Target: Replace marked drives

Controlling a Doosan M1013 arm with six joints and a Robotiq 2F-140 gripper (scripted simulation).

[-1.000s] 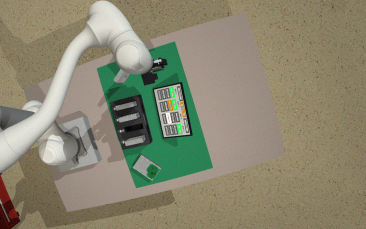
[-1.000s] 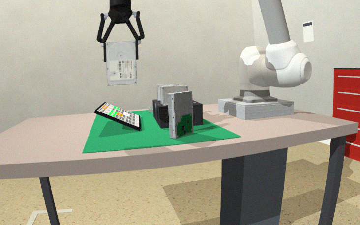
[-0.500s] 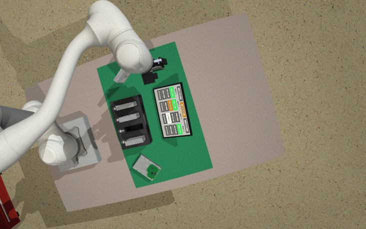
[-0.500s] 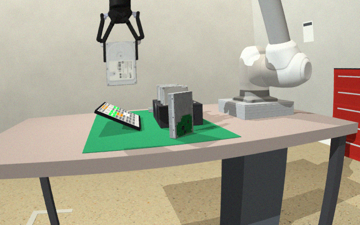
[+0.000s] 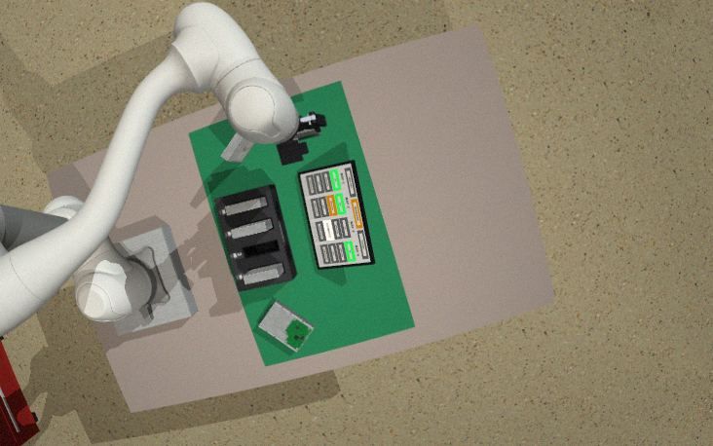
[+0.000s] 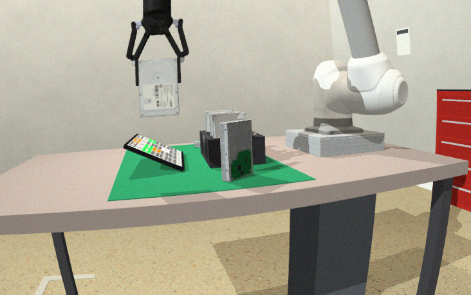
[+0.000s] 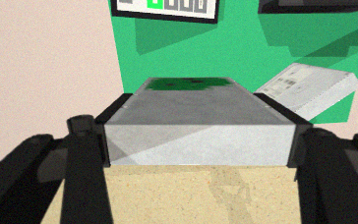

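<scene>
A speckled tan floor (image 6: pixel 145 257) and plain grey wall (image 6: pixel 242 52) are seen; a red drawer cabinet (image 6: pixel 455 145) is placed beside the desk (image 6: pixel 51 177)

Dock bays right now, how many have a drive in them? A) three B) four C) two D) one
A: top view shows the dock with three grey drives seated and one bay dark and empty; the gripper holds a drive high above the mat.
</scene>
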